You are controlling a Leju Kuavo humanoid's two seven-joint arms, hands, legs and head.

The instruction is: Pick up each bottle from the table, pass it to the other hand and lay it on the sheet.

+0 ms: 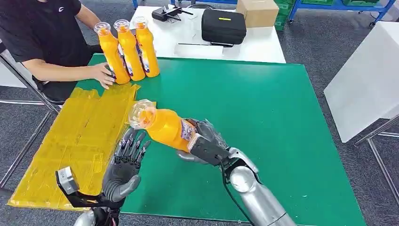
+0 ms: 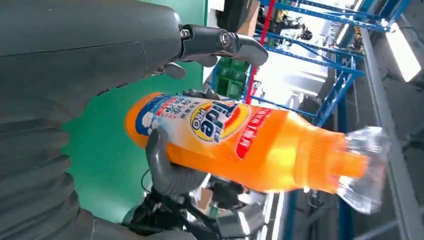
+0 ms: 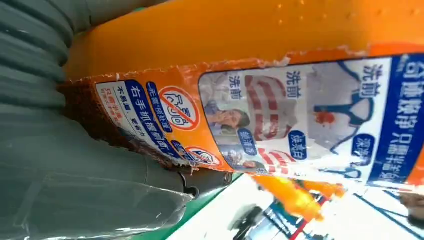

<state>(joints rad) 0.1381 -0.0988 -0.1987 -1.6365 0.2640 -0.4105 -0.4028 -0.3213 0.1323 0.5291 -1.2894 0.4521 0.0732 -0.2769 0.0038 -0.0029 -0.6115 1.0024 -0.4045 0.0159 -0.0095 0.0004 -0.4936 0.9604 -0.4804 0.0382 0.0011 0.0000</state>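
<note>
Right hand point(image 1: 203, 141) grasps the orange bottle point(image 1: 162, 125) by its base, tilted above the green surface point(image 1: 263, 113). Left hand point(image 1: 126, 162) released, fingers spread beside the yellow sheet point(image 1: 70, 141).

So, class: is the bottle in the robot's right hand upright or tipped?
Tipped. The bottle lies slanted in the right hand, its cap end raised toward the yellow sheet above the open left hand.
</note>
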